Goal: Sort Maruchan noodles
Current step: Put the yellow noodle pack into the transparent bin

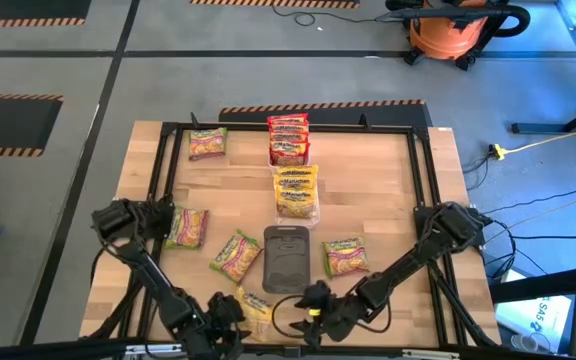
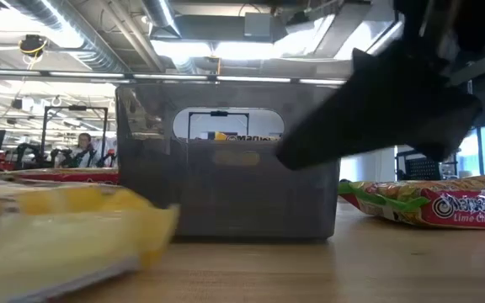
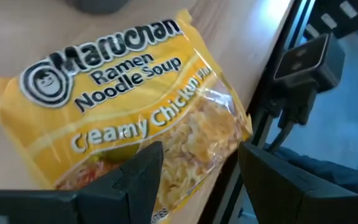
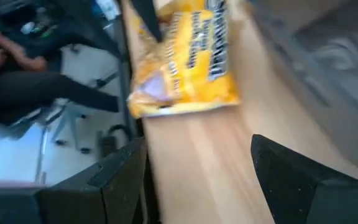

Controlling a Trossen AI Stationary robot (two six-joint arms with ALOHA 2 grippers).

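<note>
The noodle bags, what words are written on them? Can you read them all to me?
"Maruchan Ramen Noodle Soup" and "Creamy Chicken": on the yellow packet under the left gripper.
"Lime Chili Shrimp", last word partly cut off: on the green-and-pink packet in the low view.
"Maruchan": dim, through the grey bin, on a packet behind it.
Blurred beyond reading: the print on the yellow packet in the right wrist view, and all packets in the high view.

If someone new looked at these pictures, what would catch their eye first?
Probably both grippers, left and right, open at the table's near edge around a yellow packet. Next, the neat red stack and yellow stack mid-table, with green packets scattered around a dark tray.
</note>
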